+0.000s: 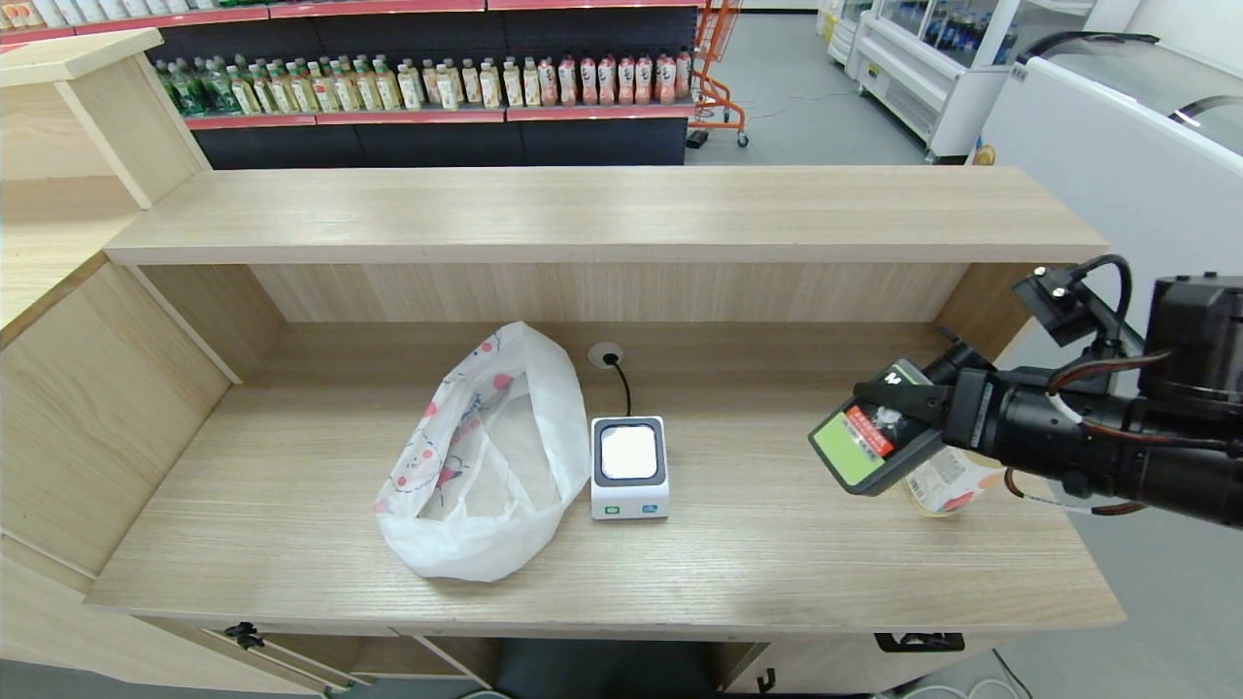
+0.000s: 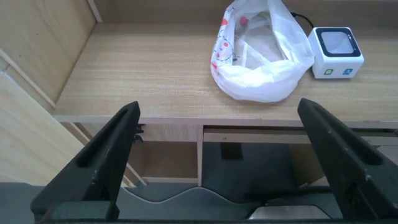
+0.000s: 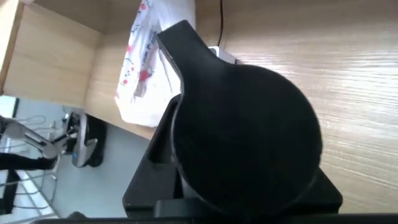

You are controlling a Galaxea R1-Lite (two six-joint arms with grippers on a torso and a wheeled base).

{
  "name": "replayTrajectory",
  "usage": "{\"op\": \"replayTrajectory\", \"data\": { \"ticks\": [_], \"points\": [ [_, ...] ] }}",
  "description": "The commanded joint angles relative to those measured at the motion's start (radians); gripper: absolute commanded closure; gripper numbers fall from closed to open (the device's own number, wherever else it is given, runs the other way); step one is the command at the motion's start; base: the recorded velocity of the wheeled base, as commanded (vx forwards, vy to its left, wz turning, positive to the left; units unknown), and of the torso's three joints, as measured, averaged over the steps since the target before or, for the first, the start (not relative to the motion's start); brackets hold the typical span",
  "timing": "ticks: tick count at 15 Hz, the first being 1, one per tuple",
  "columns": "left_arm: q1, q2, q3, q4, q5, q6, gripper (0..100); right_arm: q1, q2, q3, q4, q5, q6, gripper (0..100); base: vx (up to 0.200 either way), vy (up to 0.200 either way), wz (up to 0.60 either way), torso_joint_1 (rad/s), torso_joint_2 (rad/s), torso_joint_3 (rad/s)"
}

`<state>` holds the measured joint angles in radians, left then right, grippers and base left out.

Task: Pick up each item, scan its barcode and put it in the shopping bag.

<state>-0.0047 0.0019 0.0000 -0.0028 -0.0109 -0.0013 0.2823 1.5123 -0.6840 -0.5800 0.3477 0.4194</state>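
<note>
My right gripper (image 1: 911, 400) is shut on a black tub (image 1: 869, 442) with a green and red label on its lid. It holds the tub above the right part of the counter, tilted, with the lid facing left toward the white scanner (image 1: 629, 466). In the right wrist view the tub's black round underside (image 3: 249, 137) hides most of the counter. The white shopping bag (image 1: 481, 456) lies open just left of the scanner, and also appears in the left wrist view (image 2: 258, 50). My left gripper (image 2: 219, 109) is open, raised in front of the counter's front edge.
A pale item with a white and red label (image 1: 947, 482) sits on the counter under my right arm. The scanner's cable (image 1: 621, 383) runs back to a hole in the counter. A raised wooden ledge (image 1: 602, 209) borders the back, with side walls at both ends.
</note>
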Motion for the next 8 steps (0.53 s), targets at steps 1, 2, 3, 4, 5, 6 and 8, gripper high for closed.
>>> {"op": "replayTrajectory", "data": {
  "ticks": [1,2,3,4,5,6,8],
  "points": [
    [0.000,0.000,0.000,0.000,0.000,0.000,0,0.018,0.150,-0.051,-0.046,-0.016,0.033,100,0.000,0.000,0.00,0.000,0.00,0.000],
    [0.000,0.000,0.000,0.000,0.000,0.000,0,0.021,0.192,-0.080,-0.067,-0.036,0.045,100,0.000,0.000,0.00,0.000,0.00,0.000],
    [0.000,0.000,0.000,0.000,0.000,0.000,0,0.038,0.220,-0.121,-0.073,-0.041,0.075,100,0.000,0.000,0.00,0.000,0.00,0.000],
    [0.000,0.000,0.000,0.000,0.000,0.000,0,0.057,0.230,-0.160,-0.067,-0.042,0.095,100,0.000,0.000,0.00,0.000,0.00,0.000],
    [0.000,0.000,0.000,0.000,0.000,0.000,0,0.078,0.235,-0.183,-0.066,-0.042,0.101,100,0.000,0.000,0.00,0.000,0.00,0.000],
    [0.000,0.000,0.000,0.000,0.000,0.000,0,0.100,0.243,-0.192,-0.066,-0.045,0.101,100,0.000,0.000,0.00,0.000,0.00,0.000],
    [0.000,0.000,0.000,0.000,0.000,0.000,0,0.130,0.243,-0.190,-0.066,-0.045,0.101,100,0.000,0.000,0.00,0.000,0.00,0.000]
  ]
}}
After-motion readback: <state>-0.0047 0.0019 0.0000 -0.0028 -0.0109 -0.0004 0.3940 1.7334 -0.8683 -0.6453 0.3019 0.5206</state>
